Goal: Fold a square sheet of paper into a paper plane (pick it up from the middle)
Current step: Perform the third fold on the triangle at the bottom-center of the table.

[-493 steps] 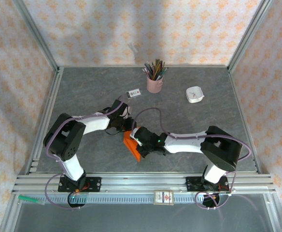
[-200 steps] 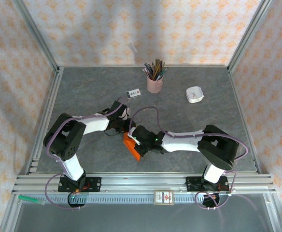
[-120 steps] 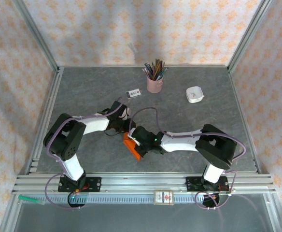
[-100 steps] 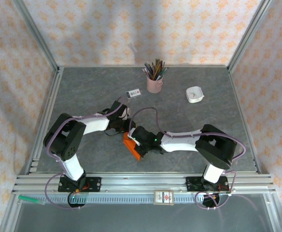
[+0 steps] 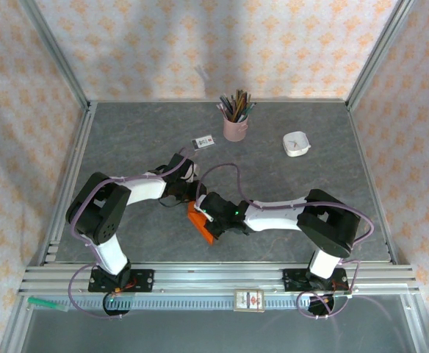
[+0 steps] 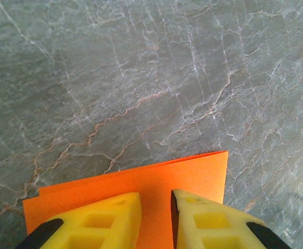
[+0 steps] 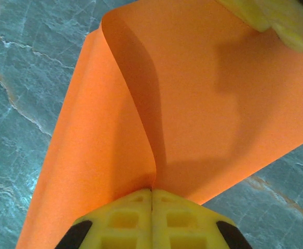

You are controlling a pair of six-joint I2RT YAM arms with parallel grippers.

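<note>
Grey table — right hand pinches the folded paper, left hand slightly spread atop.

A grey veined table lies inside patterned walls and metal posts; a pink cup stands upright near the far edge, filled with pencils; a small white card with dark print lies flat just left of the cup, apart from it; a white dish sits well right of the cup; a metal rail runs along the near edge, carrying a small label; a green object lies at its left end.
</note>
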